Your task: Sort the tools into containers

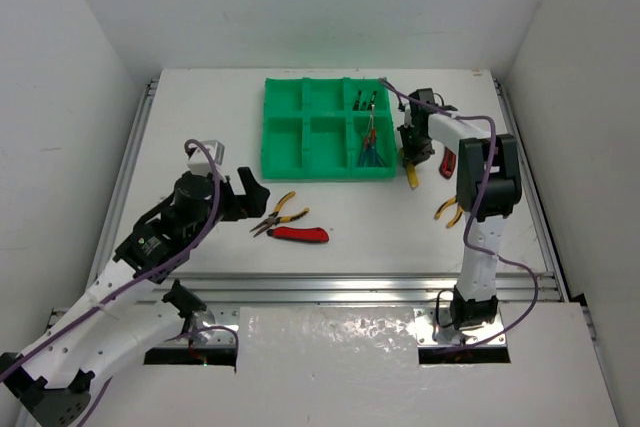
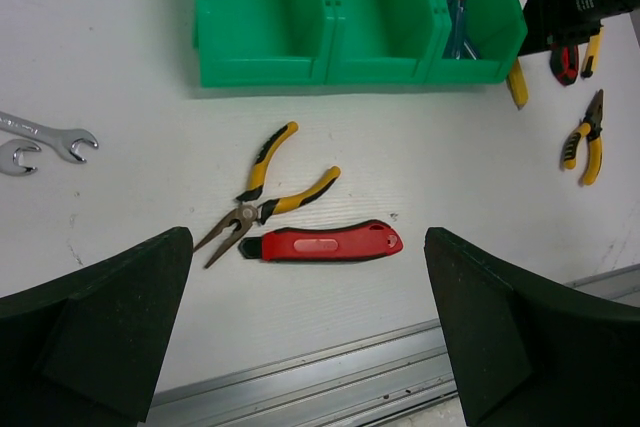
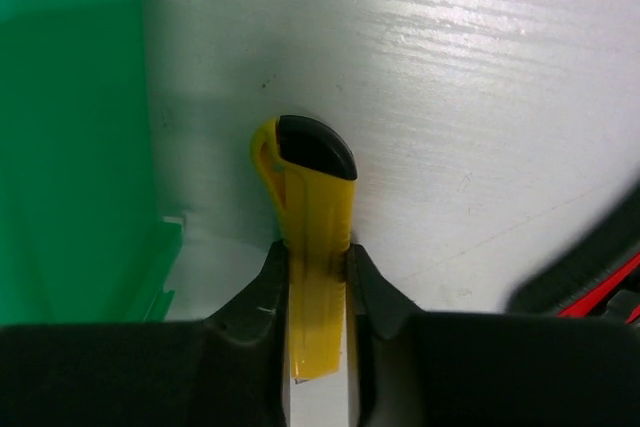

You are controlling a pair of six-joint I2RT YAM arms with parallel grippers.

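Note:
The green tray [image 1: 268, 127] of six compartments stands at the back of the table. Thin screwdrivers [image 1: 370, 144] lie in its near right compartment, and more [image 1: 365, 100] in the far right one. My right gripper [image 1: 413, 152] is down beside the tray's right wall, its jaws pressed on both sides of a yellow utility knife [image 3: 312, 207] that lies on the table. My left gripper [image 2: 308, 337] hangs open above the front edge. Just beyond it lie yellow-handled pliers [image 2: 262, 197] and a red utility knife [image 2: 325, 242].
Two silver wrenches [image 2: 45, 134] lie at the left. A second pair of yellow pliers [image 1: 448, 210] and another red knife [image 1: 447, 163] lie right of the tray, close to the right arm. An aluminium rail [image 2: 330, 377] runs along the table's near edge.

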